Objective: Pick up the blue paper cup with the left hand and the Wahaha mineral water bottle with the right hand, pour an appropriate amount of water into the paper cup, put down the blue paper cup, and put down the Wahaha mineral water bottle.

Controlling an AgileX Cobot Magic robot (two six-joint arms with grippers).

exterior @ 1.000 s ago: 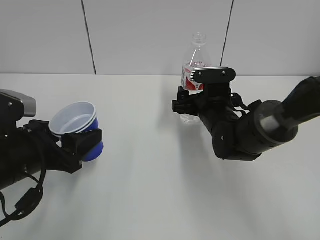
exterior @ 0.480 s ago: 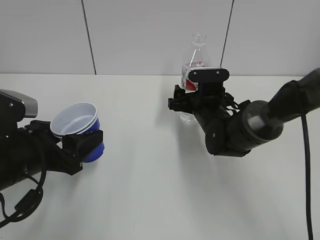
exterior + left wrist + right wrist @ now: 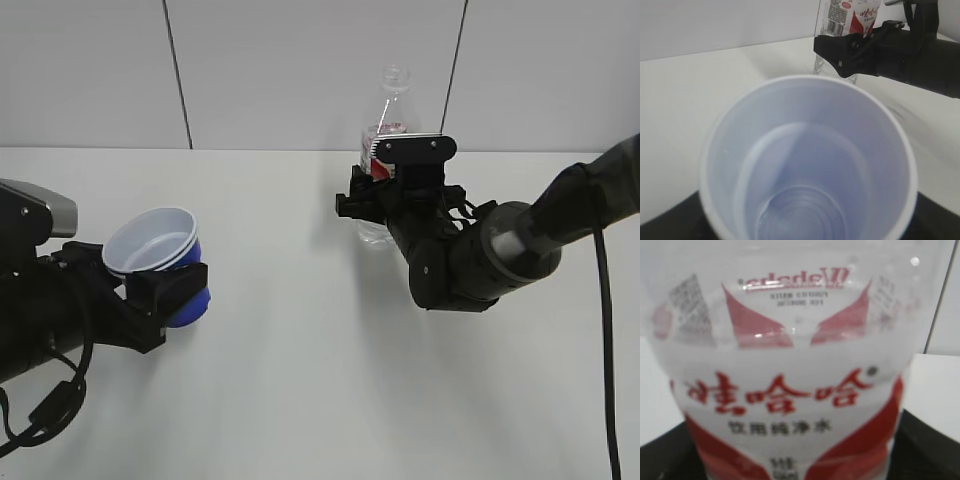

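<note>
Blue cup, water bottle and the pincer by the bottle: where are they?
blue paper cup (image 3: 183, 290), exterior view, on its blue side wall.
Wahaha mineral water bottle (image 3: 395, 90), exterior view, on its clear neck.
right pincer (image 3: 372, 205), exterior view, between its fingertips.

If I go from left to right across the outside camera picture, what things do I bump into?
Left hand → blue paper cup → Wahaha mineral water bottle → right hand's big black arm.

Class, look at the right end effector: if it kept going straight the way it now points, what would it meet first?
The water bottle. The right end effector is already at the bottle's label, which fills the right wrist view. Past the bottle stands the wall; whether the pads already touch the bottle is unclear.
</note>
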